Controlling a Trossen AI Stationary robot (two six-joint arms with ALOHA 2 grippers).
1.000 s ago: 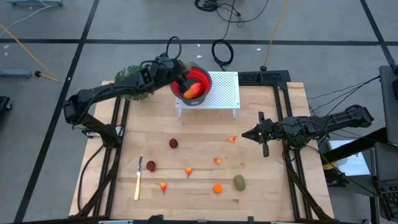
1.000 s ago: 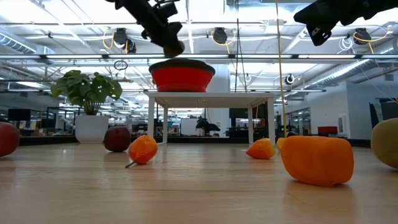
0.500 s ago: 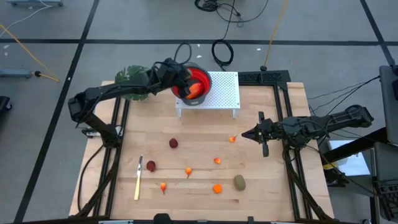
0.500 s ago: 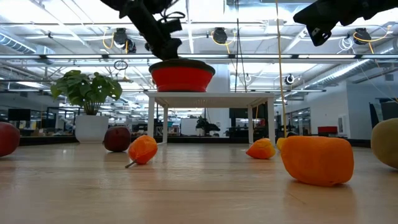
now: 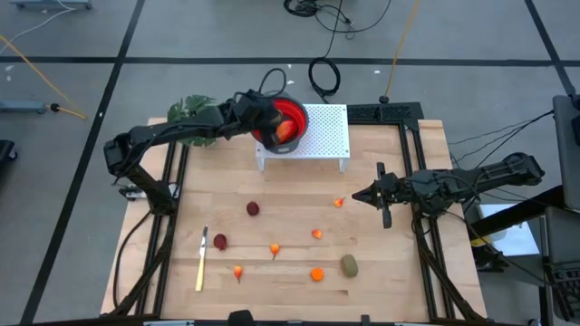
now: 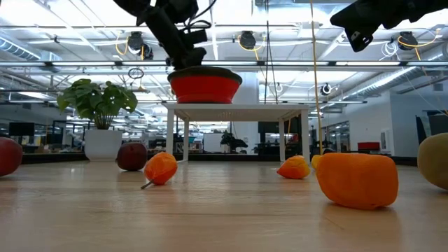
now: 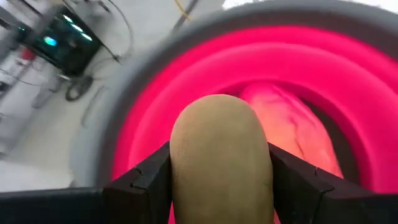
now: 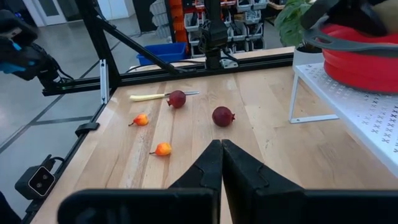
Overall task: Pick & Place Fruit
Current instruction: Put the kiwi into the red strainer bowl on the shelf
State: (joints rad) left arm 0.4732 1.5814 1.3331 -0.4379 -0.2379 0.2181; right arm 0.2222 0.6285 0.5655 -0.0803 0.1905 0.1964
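Two dark fingers (image 7: 140,186) are pinching an olive-brown oval fruit (image 7: 221,162) between them, the left gripper (image 5: 258,116) hanging just over the red bowl (image 5: 292,116) on the white perforated stand (image 5: 328,136) at the far edge of the desk (image 5: 299,190). Beneath the held piece, an elongated red-orange fruit (image 7: 292,127) is already lying in the bowl's hollow.

Farther out, the rest of the fruit is waiting on the wood: two dark red balls (image 5: 253,208), a second olive-brown oval (image 5: 349,265) near the front, and several tiny orange pieces (image 5: 316,273) scattered between them. A pale-yellow knife (image 5: 201,263) is lying beside the left-hand ball, and a leafy plant (image 5: 188,110) is standing just beside the left arm. The right gripper (image 5: 362,195) is idling over the desk's right side, its fingers (image 8: 214,165) pressed together on nothing.

The risk, judged from here, is in the letting go: the oval looks to be sitting toward the bowl's near wall rather than its centre, so a release now could send it glancing off the rim or off the fruit below, rolling over the stand's edge to the desk. The arm is also working close to the plant's leaves.
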